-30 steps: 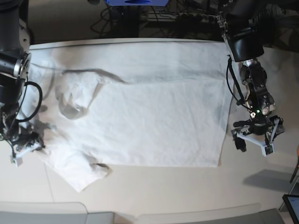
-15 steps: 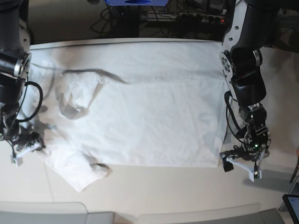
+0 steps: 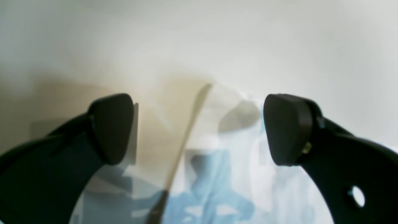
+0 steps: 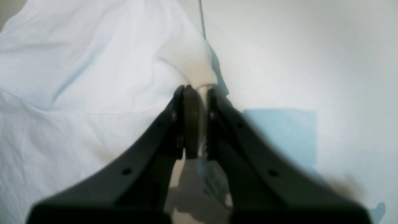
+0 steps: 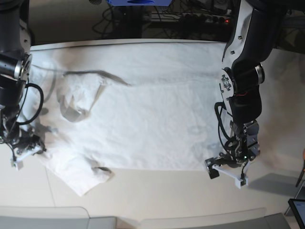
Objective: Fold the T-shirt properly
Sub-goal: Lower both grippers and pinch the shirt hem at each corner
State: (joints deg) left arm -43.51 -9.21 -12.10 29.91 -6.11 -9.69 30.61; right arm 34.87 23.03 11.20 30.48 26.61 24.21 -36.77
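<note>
Base view showed the T-shirt [image 5: 143, 109] unfolded, right pincer [image 4: 196, 124] pinching its sleeve, left pincer [image 5: 226, 173] wide, empty.

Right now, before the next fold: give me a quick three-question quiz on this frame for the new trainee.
1. True or false: the left hand is clamped on the T-shirt.
2. Which hand holds fabric? A) the left hand B) the right hand C) neither
3. Fill in: in the base view the left hand sits at the shirt's near hem corner on that view's ____ side.

Key:
1. False. Its fingers stand wide apart, with nothing between them in the left wrist view.
2. B. The right wrist view shows its fingers pinched on a bunched tip of white fabric.
3. Right.
</note>
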